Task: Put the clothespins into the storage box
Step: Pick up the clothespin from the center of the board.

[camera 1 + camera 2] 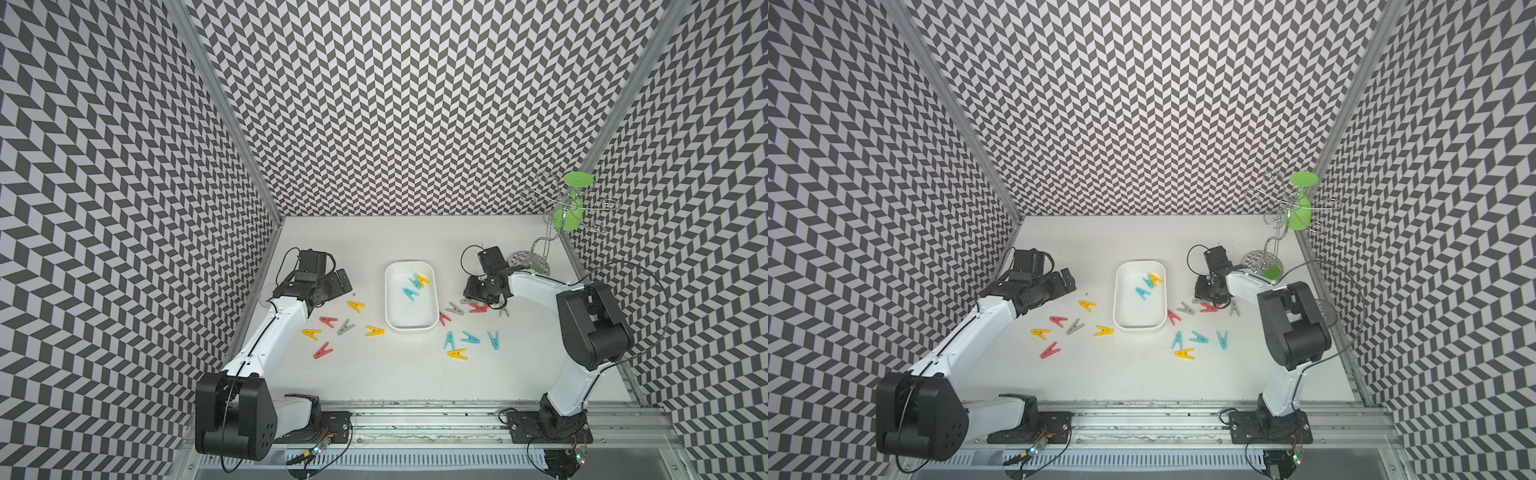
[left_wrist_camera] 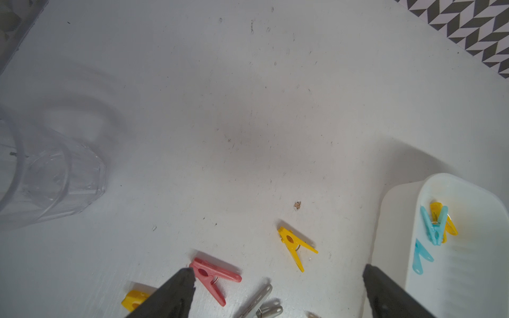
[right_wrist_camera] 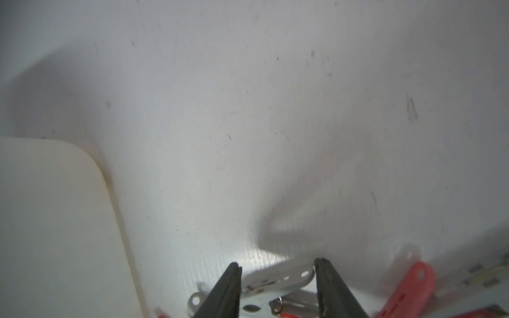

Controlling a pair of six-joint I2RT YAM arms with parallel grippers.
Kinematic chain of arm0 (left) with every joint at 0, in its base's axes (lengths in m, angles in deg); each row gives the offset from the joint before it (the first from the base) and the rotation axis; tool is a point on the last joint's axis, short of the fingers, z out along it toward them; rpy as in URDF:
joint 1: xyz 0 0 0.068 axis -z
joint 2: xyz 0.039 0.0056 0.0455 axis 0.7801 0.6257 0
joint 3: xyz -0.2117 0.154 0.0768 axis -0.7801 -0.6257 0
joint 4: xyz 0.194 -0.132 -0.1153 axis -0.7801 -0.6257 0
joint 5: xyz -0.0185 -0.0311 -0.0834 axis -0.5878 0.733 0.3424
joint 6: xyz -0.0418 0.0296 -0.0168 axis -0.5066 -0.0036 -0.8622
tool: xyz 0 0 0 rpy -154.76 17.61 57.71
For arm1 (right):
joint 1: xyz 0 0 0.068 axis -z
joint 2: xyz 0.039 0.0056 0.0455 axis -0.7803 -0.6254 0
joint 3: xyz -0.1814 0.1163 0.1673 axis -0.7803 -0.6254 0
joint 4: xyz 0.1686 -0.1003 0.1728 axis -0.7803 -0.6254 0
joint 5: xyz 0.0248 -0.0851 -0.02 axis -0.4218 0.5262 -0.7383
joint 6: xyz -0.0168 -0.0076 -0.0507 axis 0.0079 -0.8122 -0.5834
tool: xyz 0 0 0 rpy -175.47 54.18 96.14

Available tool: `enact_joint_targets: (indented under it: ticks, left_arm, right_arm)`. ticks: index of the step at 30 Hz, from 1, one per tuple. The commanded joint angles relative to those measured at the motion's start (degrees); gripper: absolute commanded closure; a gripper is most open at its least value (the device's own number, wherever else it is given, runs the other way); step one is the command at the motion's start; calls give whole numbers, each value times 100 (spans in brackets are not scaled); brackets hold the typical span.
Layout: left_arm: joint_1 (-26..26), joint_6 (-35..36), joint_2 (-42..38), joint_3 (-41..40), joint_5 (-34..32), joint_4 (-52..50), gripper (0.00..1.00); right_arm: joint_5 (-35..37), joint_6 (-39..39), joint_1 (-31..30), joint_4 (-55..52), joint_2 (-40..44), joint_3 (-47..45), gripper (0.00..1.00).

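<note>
Right wrist view shows the right gripper point(image 3: 278, 275) with its dark fingers point(image 3: 228, 289) partly closed on either side of a grey clothespin point(image 3: 292, 272). The clothespin's long axis runs across the gap from finger to finger, and I cannot tell whether they pinch it. Both top views add that the storage box point(image 1: 390, 299) sits just left of this gripper in the frame, holding three clothespins point(image 1: 415, 286). The left gripper point(image 1: 341, 283), jaws spread wide, is at centre left beside other loose pegs point(image 1: 328, 321).
</note>
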Motion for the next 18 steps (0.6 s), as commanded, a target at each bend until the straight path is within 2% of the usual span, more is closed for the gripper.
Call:
enact_joint_targets:
  ticks: [1,9,18]
  left_arm:
    - [-44,65,-38,96,-57,62,0]
    - [-96,92,-89,19,-62,71,0]
    - [-125,95,-84,-47,11,120,0]
  right_arm:
    - [-122,-12,16,153,-134,157,57]
    - [-235,-94,-119,149,-63,-37,61]
    - [107,20,-364,55,-59,-111,70]
